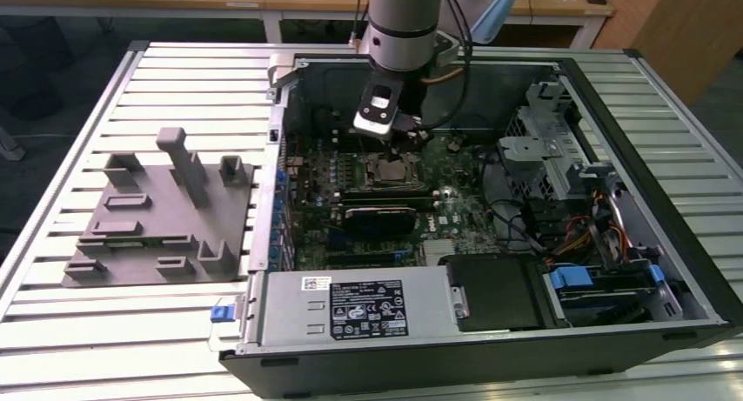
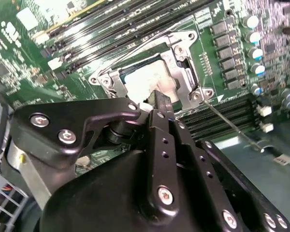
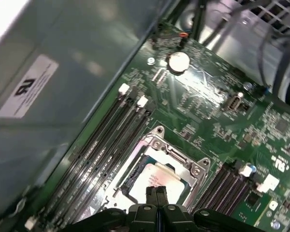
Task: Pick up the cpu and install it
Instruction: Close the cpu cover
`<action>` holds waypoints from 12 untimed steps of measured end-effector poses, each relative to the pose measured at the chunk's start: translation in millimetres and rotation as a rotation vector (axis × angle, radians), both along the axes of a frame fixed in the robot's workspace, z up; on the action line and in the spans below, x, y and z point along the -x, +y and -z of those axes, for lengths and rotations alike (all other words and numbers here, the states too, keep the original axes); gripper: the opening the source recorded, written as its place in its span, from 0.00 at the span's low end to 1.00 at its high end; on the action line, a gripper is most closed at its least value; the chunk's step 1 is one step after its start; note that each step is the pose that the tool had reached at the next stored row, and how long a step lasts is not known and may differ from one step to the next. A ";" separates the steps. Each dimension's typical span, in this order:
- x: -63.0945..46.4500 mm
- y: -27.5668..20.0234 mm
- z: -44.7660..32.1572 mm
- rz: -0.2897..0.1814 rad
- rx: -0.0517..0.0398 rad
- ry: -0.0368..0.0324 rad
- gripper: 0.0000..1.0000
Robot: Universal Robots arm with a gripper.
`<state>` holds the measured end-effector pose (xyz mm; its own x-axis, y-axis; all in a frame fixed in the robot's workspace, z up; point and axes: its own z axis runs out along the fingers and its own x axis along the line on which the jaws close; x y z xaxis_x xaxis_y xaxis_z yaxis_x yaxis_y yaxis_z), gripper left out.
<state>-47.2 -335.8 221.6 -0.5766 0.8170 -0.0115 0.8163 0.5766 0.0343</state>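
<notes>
The cpu [image 2: 144,79], a pale silvery square, lies flat inside the metal socket frame [image 3: 157,140] on the green motherboard [image 1: 447,201]. It also appears in the first wrist view as the cpu [image 3: 160,178], and in the exterior view as the cpu [image 1: 391,169] in the middle of the open computer case. My gripper [image 3: 157,191] hangs just above the chip, its two black fingers pressed together with nothing between them. In the second wrist view the gripper [image 2: 159,99] has its tips over the chip's edge. The socket's thin wire lever [image 2: 232,123] stands loose beside the frame.
Memory slots [image 3: 111,145] run along both sides of the socket. A grey plastic tray with upright posts [image 1: 163,218] sits on the slatted table at the exterior view's left. The power supply [image 1: 348,307], drive cage [image 1: 558,157] and cables [image 1: 580,240] crowd the case.
</notes>
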 end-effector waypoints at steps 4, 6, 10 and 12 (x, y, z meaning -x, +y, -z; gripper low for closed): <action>0.0 0.0 0.2 -0.073 0.0025 0.0000 0.11; 0.0 0.0 0.4 -0.109 0.0037 0.0000 0.11; 0.0 0.0 0.6 -0.181 0.0056 0.0000 0.11; 0.0 0.0 0.7 -0.219 0.0061 -0.0001 0.11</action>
<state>-47.2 -335.8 220.9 -0.7404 0.6720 -0.0161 0.6714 0.7405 0.0303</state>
